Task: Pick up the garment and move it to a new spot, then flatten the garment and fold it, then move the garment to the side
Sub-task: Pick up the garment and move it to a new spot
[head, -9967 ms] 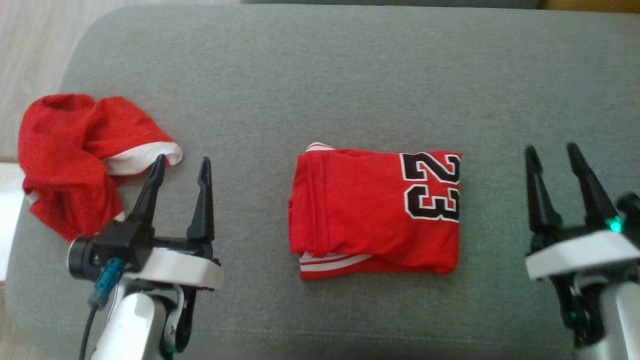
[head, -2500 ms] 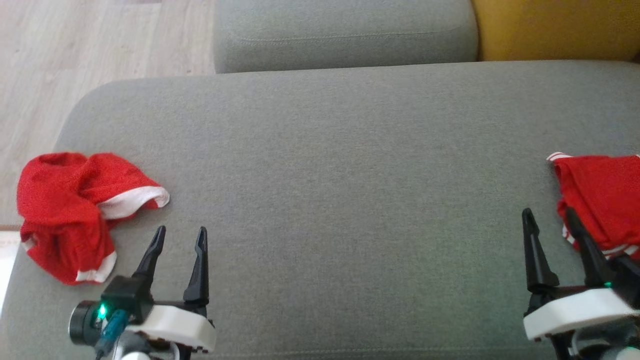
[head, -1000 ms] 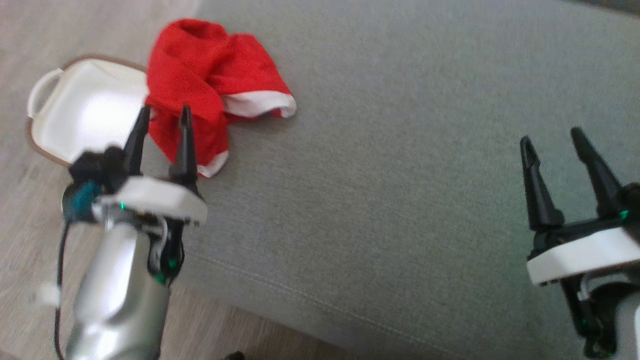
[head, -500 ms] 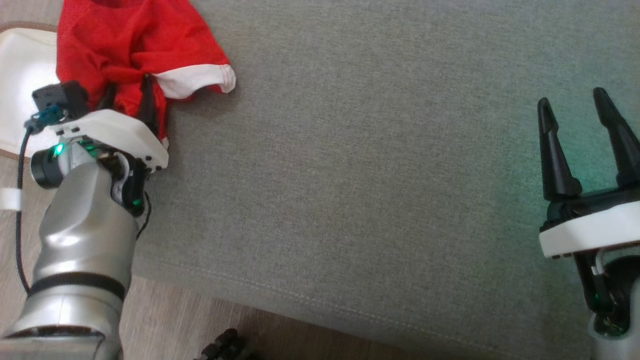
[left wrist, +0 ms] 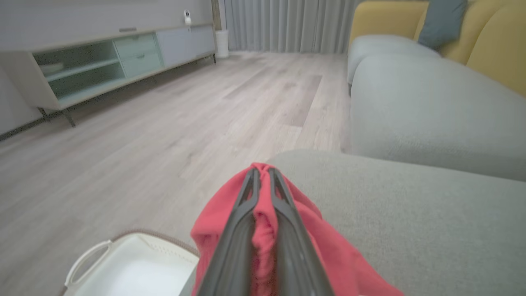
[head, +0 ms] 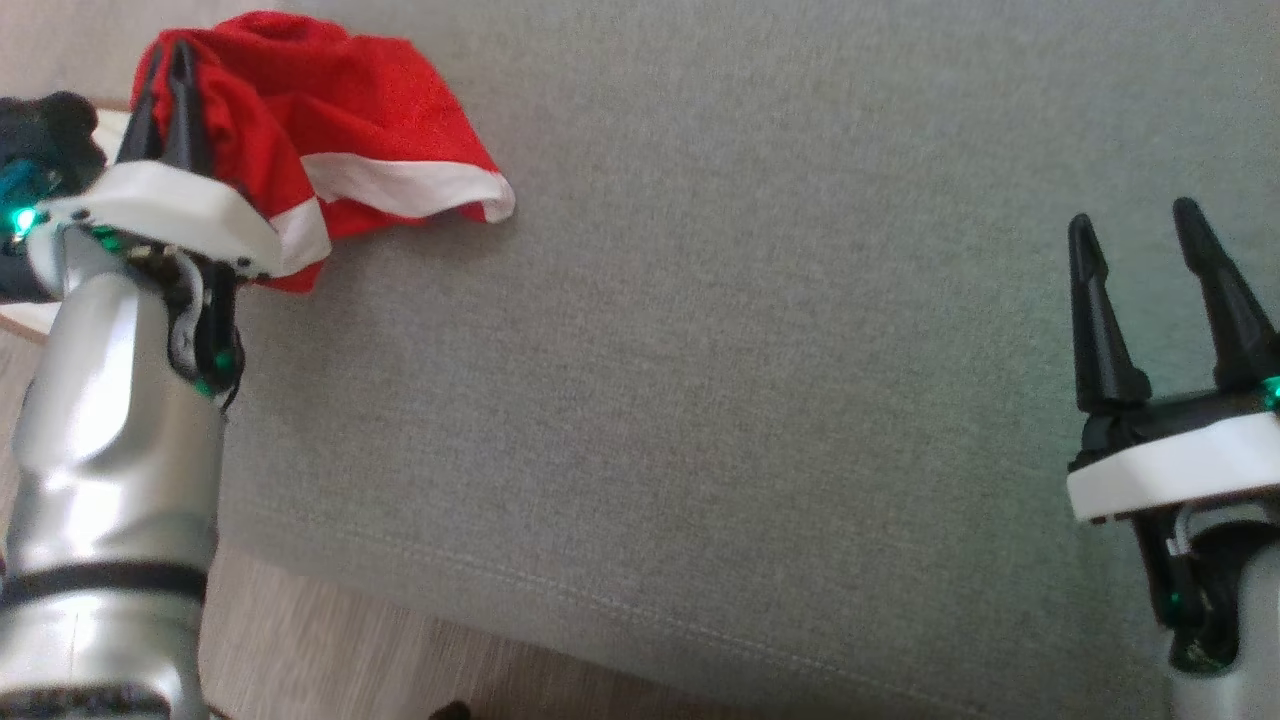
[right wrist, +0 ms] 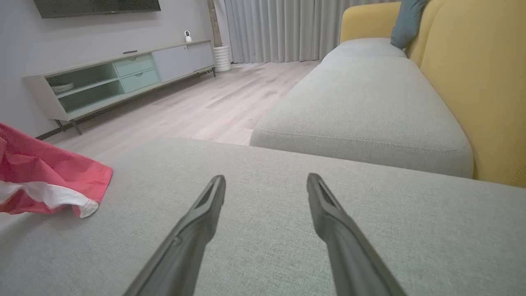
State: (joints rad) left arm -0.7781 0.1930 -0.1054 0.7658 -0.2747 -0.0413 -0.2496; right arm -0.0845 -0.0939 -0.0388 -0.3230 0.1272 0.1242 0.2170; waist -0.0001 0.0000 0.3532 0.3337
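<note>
I held the soft, limp garment (head: 380,110) by a bunched fold at the sofa's (head: 750,350) corner in the clenched left gripper (left wrist: 263,172), right gripper (head: 1132,213) released.

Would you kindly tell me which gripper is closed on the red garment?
The left gripper: its fingers pinch the red garment, while the right gripper stands open above the grey cushion.

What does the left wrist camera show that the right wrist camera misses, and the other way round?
Left wrist view: the left end effector shut on the red garment, and a white tub on the floor beside the cushion. Right wrist view: the right end effector open above the cushion, and a dark screen on the wall. Shared: the garment, the grey cushion, the wooden floor, a low cabinet.
</note>
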